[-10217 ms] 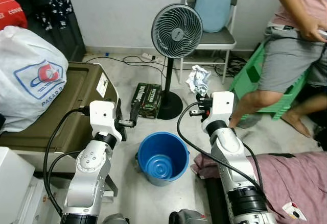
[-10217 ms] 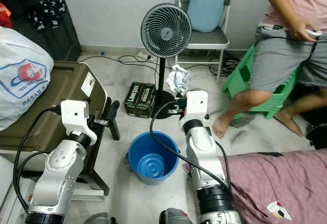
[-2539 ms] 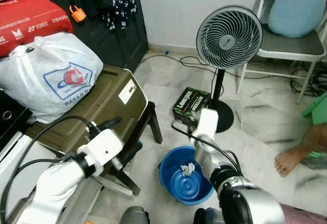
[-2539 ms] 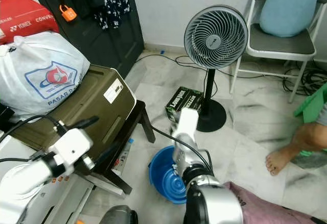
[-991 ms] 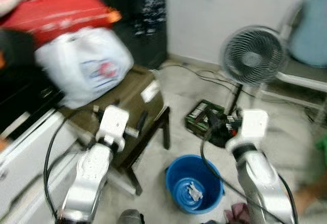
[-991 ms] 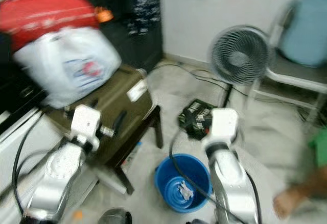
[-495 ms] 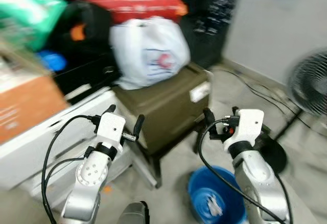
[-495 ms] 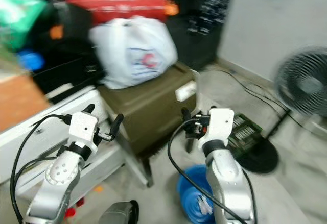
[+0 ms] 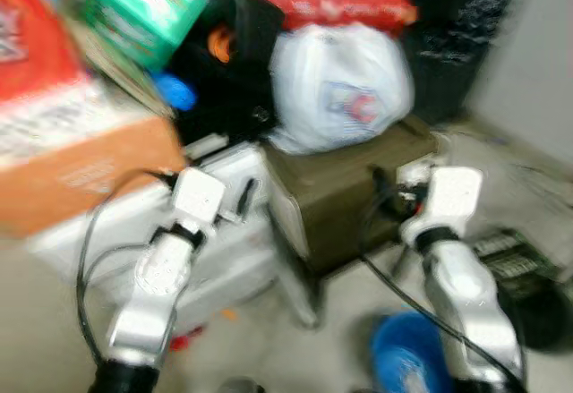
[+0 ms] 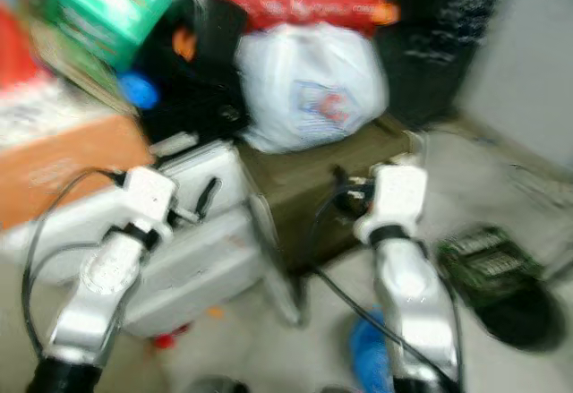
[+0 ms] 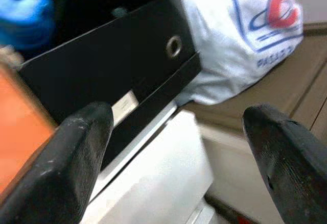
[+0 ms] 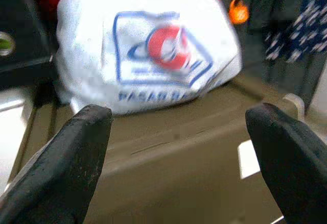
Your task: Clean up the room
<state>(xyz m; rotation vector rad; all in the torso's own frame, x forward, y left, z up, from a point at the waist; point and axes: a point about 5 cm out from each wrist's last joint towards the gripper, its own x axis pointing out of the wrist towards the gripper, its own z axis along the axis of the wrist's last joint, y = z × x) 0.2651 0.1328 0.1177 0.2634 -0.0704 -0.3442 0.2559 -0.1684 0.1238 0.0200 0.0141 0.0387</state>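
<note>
Bucket (image 9: 407,364): blue, on floor at lower edge, by right arm; holds earlier-dropped paper, now too blurred to spot.
Left claw (image 11: 176,147): spread wide, empty, raised toward black box (image 11: 110,73).
Right claw (image 12: 179,147): spread, empty, facing white bag (image 12: 148,45) on olive case (image 12: 168,168).
Change: camera swung leftward from fan toward stacked clutter, probably seeking next item.

The white plastic bag (image 12: 148,55) bears blue lettering "PASAR" beneath a red-and-blue logo.
</note>
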